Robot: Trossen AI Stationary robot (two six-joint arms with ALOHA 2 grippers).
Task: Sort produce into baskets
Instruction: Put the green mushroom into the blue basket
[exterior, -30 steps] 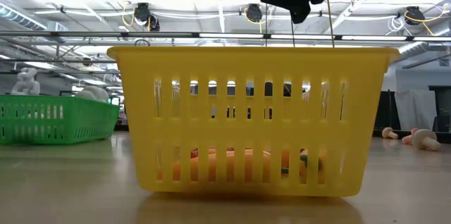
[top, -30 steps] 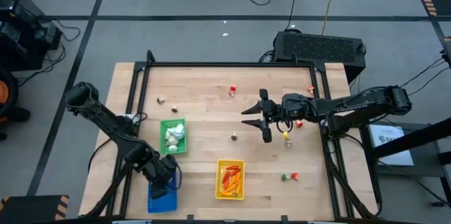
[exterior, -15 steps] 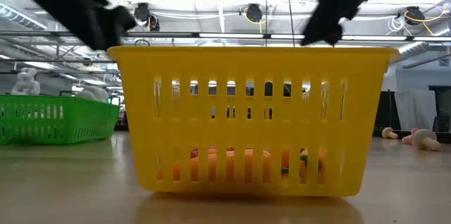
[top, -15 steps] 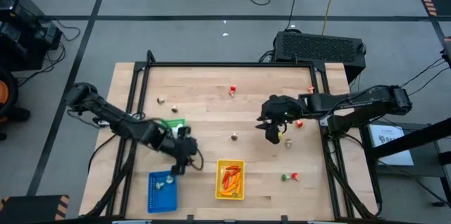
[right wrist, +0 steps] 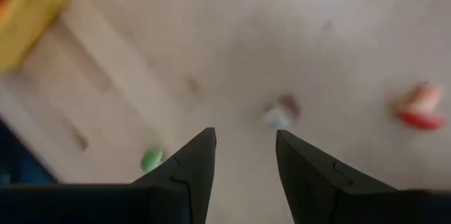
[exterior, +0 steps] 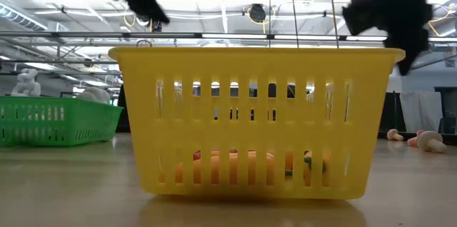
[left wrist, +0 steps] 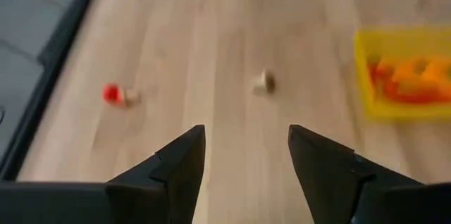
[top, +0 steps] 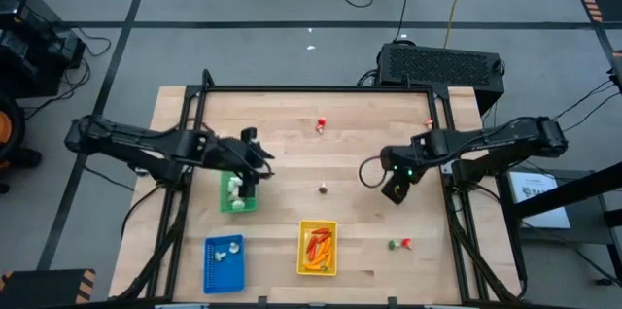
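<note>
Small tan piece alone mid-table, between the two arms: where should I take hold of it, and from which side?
Grip the tan piece across its body, coming straight down from above. It lies alone on bare wood, nothing touching it, so fingers fit either side. It is too small to tell its long axis. The left end effector, open, already faces it.

**Colours on the sorting table**

The table (top: 292, 115) is pale blond wood with fine plank lines, framed in black. The green basket (top: 236, 200) holds white pieces; the blue basket (top: 223, 263) holds a few pale green ones; the yellow basket (top: 317, 248) glows with orange and red inside (its slatted wall shows bright yellow in the low view). A red-and-white piece (top: 320, 126) lies on the wood, and a green one beside a red one (top: 399, 244). Both arms are black, the floor grey.
</note>
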